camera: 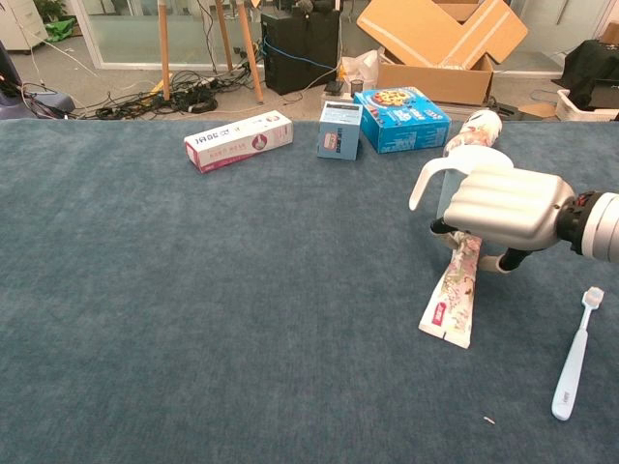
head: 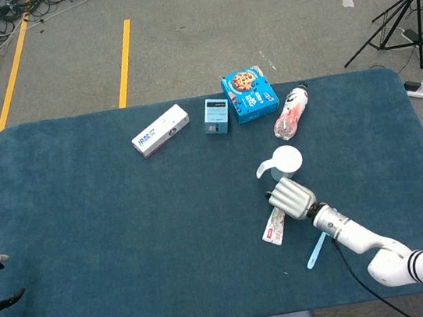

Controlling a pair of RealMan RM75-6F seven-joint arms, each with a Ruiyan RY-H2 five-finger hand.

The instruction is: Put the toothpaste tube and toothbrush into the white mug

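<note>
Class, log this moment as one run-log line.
right hand: grips toothpaste tube | toothbrush: on table | white mug: empty

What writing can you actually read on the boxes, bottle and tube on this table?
None reads for certain.
Long white box: large print, blurred.
Small blue box: label too small.
Blue cookie box: picture, text unreadable.
Bottle: label blurred.
Toothpaste tube: print too small.
</note>
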